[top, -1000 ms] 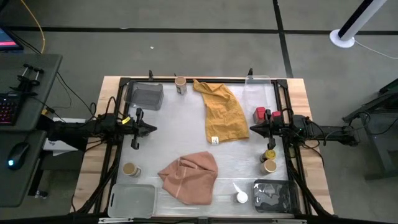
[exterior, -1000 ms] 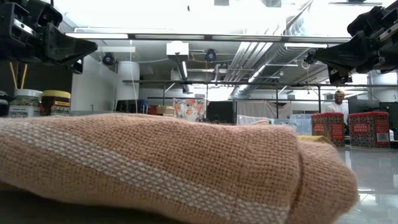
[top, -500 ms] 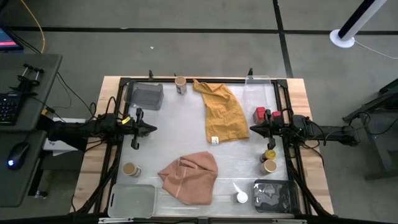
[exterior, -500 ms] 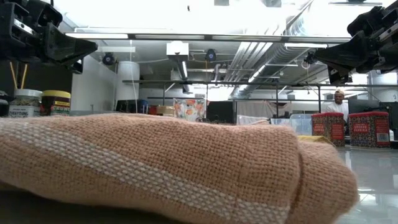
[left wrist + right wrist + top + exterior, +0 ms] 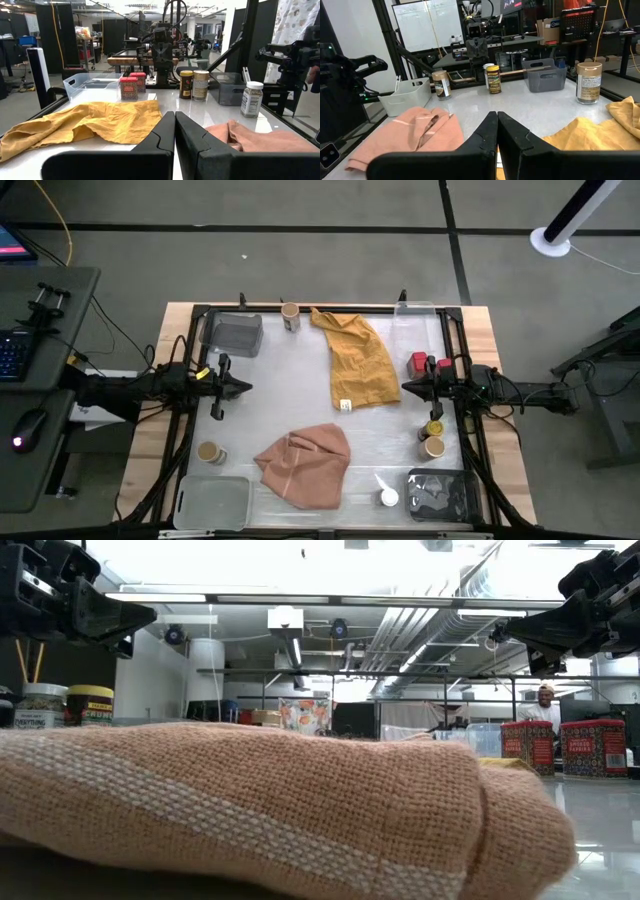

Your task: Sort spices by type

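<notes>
Fingers pressed together and empty, the left gripper (image 5: 243, 388) and right gripper (image 5: 405, 388) hover above opposite table edges. No jar is yet in hand; sorting looks barely begun. Two red tins (image 5: 420, 363) sit just beside the right arm, a tan-lidded jar (image 5: 210, 452) near the left. Either gripper must open, then descend on its nearest container.

Two red tins (image 5: 424, 363) upright, right edge; tan-lidded jars (image 5: 290, 314) scattered, upright.
</notes>
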Controlling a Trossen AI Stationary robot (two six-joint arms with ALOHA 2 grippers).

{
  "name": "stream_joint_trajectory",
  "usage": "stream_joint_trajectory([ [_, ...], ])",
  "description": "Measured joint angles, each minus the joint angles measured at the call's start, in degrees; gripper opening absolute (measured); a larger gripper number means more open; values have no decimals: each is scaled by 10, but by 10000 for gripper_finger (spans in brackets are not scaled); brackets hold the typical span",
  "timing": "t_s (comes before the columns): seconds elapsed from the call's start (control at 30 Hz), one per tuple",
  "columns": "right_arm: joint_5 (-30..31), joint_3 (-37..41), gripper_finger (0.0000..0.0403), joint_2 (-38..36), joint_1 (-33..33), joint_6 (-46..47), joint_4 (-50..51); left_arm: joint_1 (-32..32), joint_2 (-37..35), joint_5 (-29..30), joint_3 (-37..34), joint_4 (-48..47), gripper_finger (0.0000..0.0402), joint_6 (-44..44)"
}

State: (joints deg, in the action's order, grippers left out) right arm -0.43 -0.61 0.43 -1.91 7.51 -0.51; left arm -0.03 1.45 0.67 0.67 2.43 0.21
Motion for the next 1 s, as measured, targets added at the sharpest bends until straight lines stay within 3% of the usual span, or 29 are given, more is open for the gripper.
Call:
stream_joint_trajectory([
  [0.23, 0, 1, 0, 0, 0, 0, -7, 0, 0, 0, 0, 0, 1, 0],
  [0.33, 14, 1, 0, 1, 0, 66, -113, 0, 0, 0, 0, 0, 1, 0],
  [0.43, 138, 1, 0, 8, 0, 215, -273, 0, 0, 0, 0, 0, 1, 0],
  [0.5, 196, -3, 0, 22, 0, 287, -309, 0, 0, 0, 0, 0, 1, 0],
  [0.67, 168, -86, 0, 137, 1, 307, -281, 0, 0, 0, 0, 0, 1, 0],
  [0.8, 189, -208, 0, 276, -4, 215, -223, 0, 0, 0, 0, 0, 1, 0],
  [0.93, 258, -353, 1, 388, -28, 180, -54, 0, 0, 0, 0, 0, 1, 0],
  [1.0, 289, -431, 3, 430, -52, 229, 87, 0, 0, 0, 0, 0, 1, 0],
])
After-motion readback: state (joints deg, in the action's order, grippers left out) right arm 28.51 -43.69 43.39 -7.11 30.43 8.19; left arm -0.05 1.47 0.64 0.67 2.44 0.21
